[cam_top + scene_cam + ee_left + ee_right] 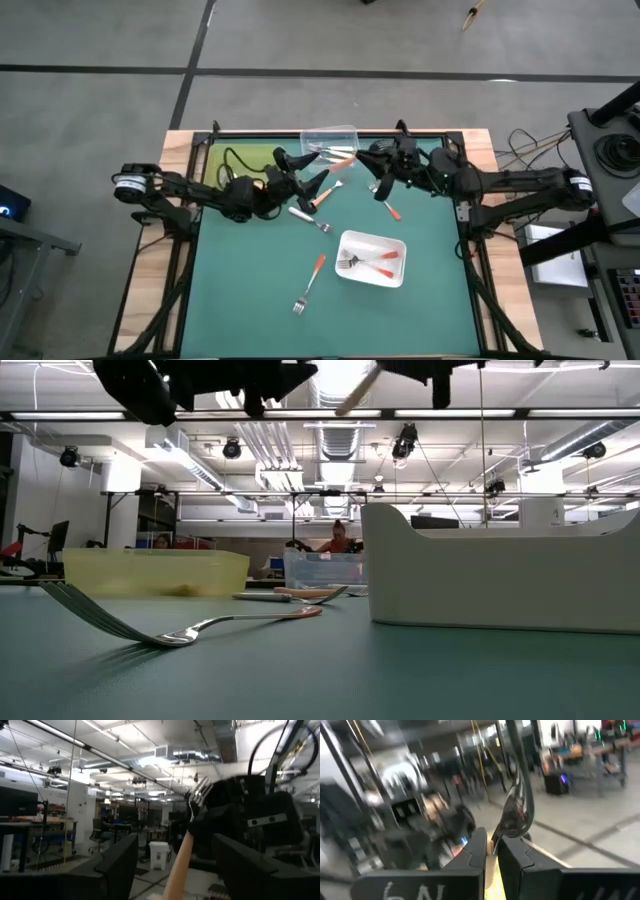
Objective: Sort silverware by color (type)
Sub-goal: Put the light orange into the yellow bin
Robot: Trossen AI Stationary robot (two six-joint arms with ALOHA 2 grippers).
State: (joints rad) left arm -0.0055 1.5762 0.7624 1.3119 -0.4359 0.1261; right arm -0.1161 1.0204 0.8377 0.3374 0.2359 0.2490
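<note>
High over the middle of the table, a fork with a tan handle [182,851] and a metal head [200,795] hangs between my two grippers. My right gripper [492,837] is shut on it. My left gripper [175,840] is open, its fingers standing on either side of the handle with a gap on each side. In the low view only the slanting handle [358,390] shows, between the dark left gripper [150,390] and right gripper [430,370]. Other forks lie loose on the green mat and in the trays. My right gripper pinches the fork between its two fingers about where the tan handle meets the metal neck [493,851]. The head [517,807] sticks out past the fingertips. The fork is lifted clear of the table and tilted, head end higher, with the handle slanting down toward my left gripper.
A clear tray [330,136] holding forks stands at the far edge, a yellow tray [155,572] at the far left and a white tray [372,278] with red-orange forks near the middle right. Loose forks lie on the mat [310,283], [392,210], [310,218].
</note>
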